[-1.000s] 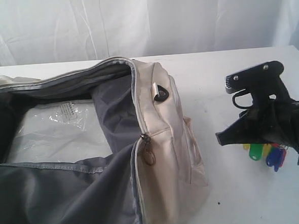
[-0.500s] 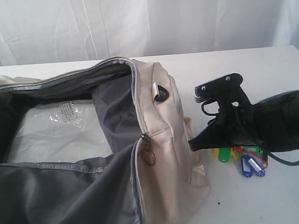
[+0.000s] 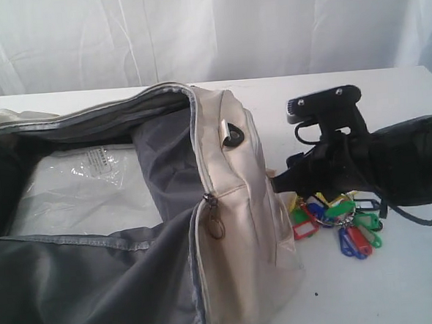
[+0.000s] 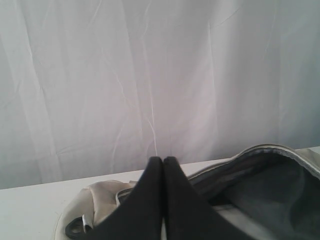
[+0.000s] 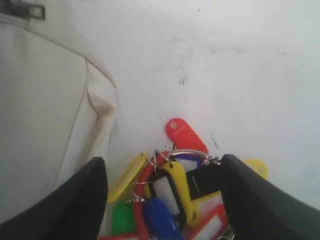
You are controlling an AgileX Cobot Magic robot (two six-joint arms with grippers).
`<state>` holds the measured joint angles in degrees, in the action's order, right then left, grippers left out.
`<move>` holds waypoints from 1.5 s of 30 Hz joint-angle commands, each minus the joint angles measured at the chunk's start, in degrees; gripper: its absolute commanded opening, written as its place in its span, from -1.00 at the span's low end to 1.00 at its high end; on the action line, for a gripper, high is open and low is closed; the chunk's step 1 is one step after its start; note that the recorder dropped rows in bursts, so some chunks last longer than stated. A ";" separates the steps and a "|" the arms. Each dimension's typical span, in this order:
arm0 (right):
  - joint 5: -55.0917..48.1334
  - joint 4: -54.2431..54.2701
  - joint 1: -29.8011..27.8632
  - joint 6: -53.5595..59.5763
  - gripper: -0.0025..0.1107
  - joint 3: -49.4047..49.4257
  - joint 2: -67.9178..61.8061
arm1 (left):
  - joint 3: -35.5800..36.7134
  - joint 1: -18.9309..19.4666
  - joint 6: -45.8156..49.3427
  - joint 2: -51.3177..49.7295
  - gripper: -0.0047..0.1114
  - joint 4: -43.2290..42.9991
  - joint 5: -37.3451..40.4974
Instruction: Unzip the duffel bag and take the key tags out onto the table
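White draped curtain backs a wide, flat white tabletop. On it lies a large cream-beige fabric duffel bag, its zip open and grey lining exposed. The key tags, a bunch of small rectangular plastic tags in red, yellow, blue and green joined on a metal ring, lie outside the bag on the tabletop, just beside its end panel.

End effectors: the right gripper has its fingers spread apart, one on each side of the bunch, and is clamped on nothing. The left gripper has its fingers pressed together with nothing between them. Bag fabric shows beyond it.

Handling, as assessed:
- The bunch looks light and loose.
- The tags are hard, smooth plastic, so they are likely to fan out and slide past one another under a pinch.
- The soundest hold is on the ring or across several stacked tags close to it. A single tag tip would swing.
- The bag is soft and limp and will sag and shift if nudged. Its dark metal zipper pull is the only firm hold.

Markings:
- A clear plastic sheet inside the bag carries dark print that is too small to read.
- The tag label windows show no legible writing.
- No brand mark is seen on the bag.
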<state>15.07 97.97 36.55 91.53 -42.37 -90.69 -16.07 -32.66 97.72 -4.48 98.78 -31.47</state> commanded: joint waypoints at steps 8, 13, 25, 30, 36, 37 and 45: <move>0.39 0.04 0.03 -0.40 0.00 -0.38 22.74 | 0.20 -0.07 -0.45 0.46 -0.92 1.17 0.09; 1.29 0.04 0.03 3.51 -0.14 -0.38 36.16 | 0.20 -0.07 -0.32 0.46 -0.92 1.17 0.07; 1.59 1.97 0.03 14.23 -0.72 2.27 59.04 | 0.20 -0.07 -0.32 0.46 -0.92 1.17 7.11; -1.54 1.97 0.03 11.08 -0.96 7.98 65.15 | 0.20 -0.07 -0.32 0.46 -0.92 1.17 18.70; -3.16 1.97 0.03 6.73 -0.96 14.47 67.64 | 0.20 -0.07 -0.32 0.46 -0.92 1.17 29.46; -1.94 1.97 0.03 6.73 -0.96 14.90 67.77 | 0.20 -0.07 -0.32 0.46 -0.92 1.17 30.00; 3.90 1.97 0.03 4.61 -0.96 15.19 67.86 | 0.20 -0.07 -0.32 0.46 -0.92 1.17 29.80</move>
<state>18.01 100.14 36.55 96.60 -27.43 -23.25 -16.07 -32.66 97.72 -4.48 98.68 -2.01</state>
